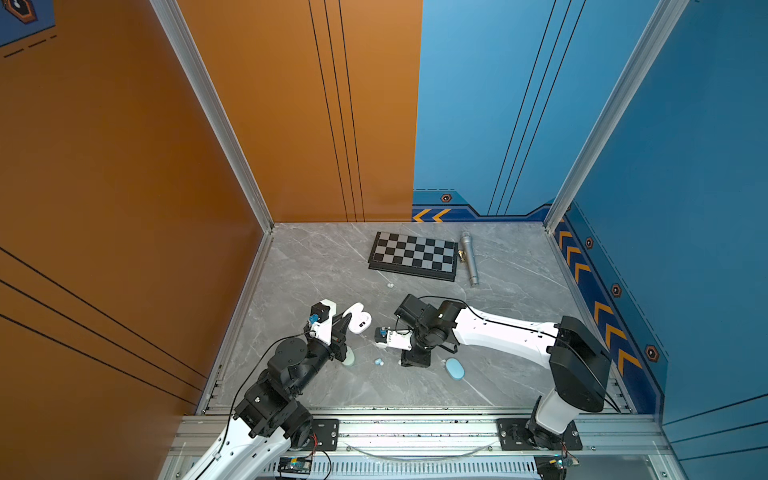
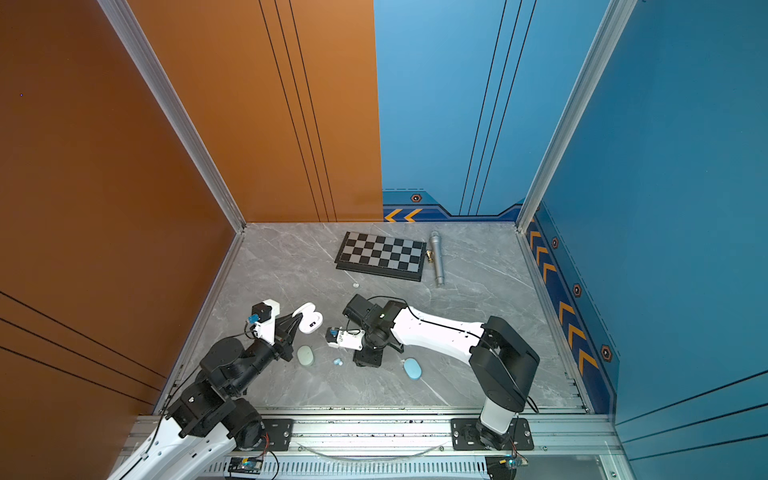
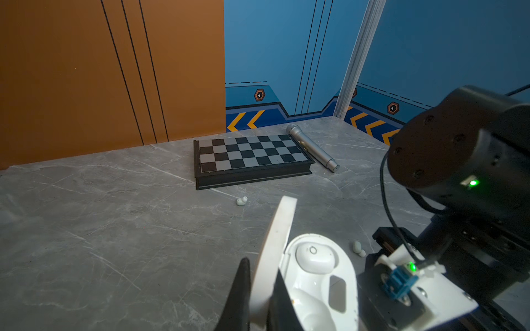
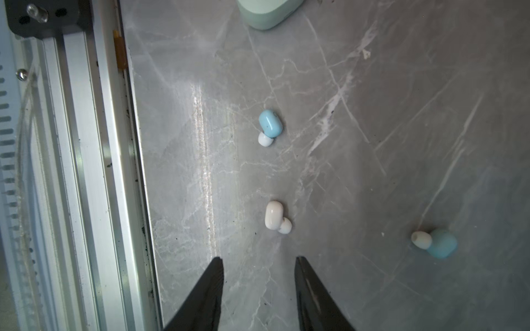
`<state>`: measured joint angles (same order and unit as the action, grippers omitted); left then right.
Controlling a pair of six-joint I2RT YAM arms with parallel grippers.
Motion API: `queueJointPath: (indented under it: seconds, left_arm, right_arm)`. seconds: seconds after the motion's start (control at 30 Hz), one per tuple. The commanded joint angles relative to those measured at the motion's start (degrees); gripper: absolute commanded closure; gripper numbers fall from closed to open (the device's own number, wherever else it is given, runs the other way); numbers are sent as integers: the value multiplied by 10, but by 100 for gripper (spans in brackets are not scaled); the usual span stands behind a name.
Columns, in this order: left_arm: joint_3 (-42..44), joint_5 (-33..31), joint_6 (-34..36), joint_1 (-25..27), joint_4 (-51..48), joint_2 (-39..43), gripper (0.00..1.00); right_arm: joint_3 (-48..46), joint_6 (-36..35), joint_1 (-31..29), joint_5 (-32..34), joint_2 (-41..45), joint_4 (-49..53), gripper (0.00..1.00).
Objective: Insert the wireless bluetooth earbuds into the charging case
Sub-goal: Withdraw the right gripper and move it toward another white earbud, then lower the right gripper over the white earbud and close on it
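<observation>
The white charging case (image 3: 321, 283) hangs open above the table, seen in both top views (image 1: 360, 319) (image 2: 311, 319). My left gripper (image 3: 262, 266) is shut on its raised lid (image 3: 276, 229). One white earbud (image 3: 314, 256) sits in a socket of the case. My right gripper (image 4: 259, 259) hangs open over the table with nothing between its fingers. Just ahead of its tips lies a white earbud (image 4: 275, 216). A light blue earbud (image 4: 269, 124) lies further on and another blue one (image 4: 438, 243) to the side. A pale earbud (image 3: 241, 201) rests near the chessboard, a mint one (image 3: 358, 248) beside the case.
A closed mint case (image 2: 304, 355) lies by the left arm and a closed blue case (image 1: 455, 368) by the right arm. A chessboard (image 1: 413, 255) and a silver microphone (image 1: 468, 257) lie at the back. The metal front rail (image 4: 86, 172) runs close to the right gripper.
</observation>
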<state>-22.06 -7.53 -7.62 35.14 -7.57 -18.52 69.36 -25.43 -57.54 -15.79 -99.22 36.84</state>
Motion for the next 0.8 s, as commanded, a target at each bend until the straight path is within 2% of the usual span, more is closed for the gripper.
queueJointPath:
  seconds: [0.0, 0.3, 0.77]
  left_arm:
    - [4, -13, -7, -8, -4, 0, 100]
    - [3, -9, -6, -9, 0, -9, 100]
    - [0, -9, -8, -12, 12, -19, 100]
  right_arm:
    - [15, -40, -11, 12, -23, -17, 54]
    - [26, -41, -16, 41, -70, -38, 52]
    - [27, -25, -21, 69, -108, -42, 65]
